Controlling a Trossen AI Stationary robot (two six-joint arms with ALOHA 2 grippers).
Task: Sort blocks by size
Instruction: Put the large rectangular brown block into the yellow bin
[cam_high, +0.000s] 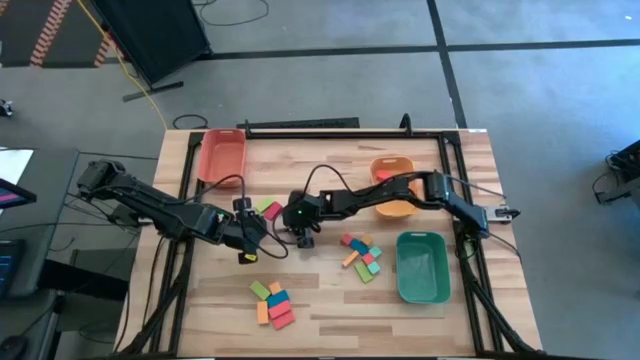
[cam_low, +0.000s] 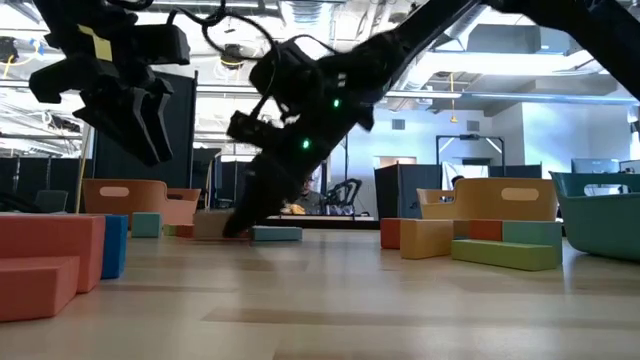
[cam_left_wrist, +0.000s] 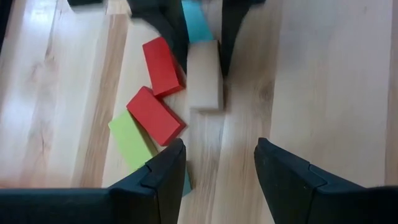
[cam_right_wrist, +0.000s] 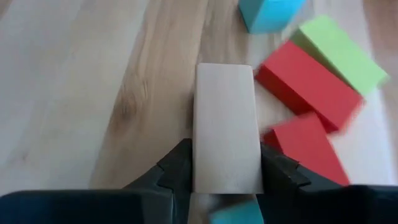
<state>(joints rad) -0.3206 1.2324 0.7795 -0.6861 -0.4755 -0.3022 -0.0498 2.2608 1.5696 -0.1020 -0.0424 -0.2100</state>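
A pale wooden block (cam_right_wrist: 225, 130) is just off the table beside two red blocks (cam_right_wrist: 308, 87), a green block (cam_right_wrist: 339, 53) and a teal block (cam_right_wrist: 267, 12). My right gripper (cam_right_wrist: 225, 177) is shut on the pale block, low at the table's middle (cam_high: 287, 222). My left gripper (cam_left_wrist: 217, 168) is open and empty. It hovers above the table just left of this group (cam_high: 258, 236), facing the pale block (cam_left_wrist: 205, 74). More blocks lie in a cluster at right (cam_high: 362, 255) and another near the front (cam_high: 272, 302). My right gripper pinches the pale block's two long sides (cam_right_wrist: 198, 162) between its two fingers, at the end nearest the gripper. The fingers slant down from the table's right and lie along the block. The block is just being lifted off the table.
A red-orange tray (cam_high: 222, 155) stands at the far left, an orange tray (cam_high: 392, 170) at the far right under my right arm, and a green tray (cam_high: 422, 268) at the right. Bare tabletop lies at the front right and left.
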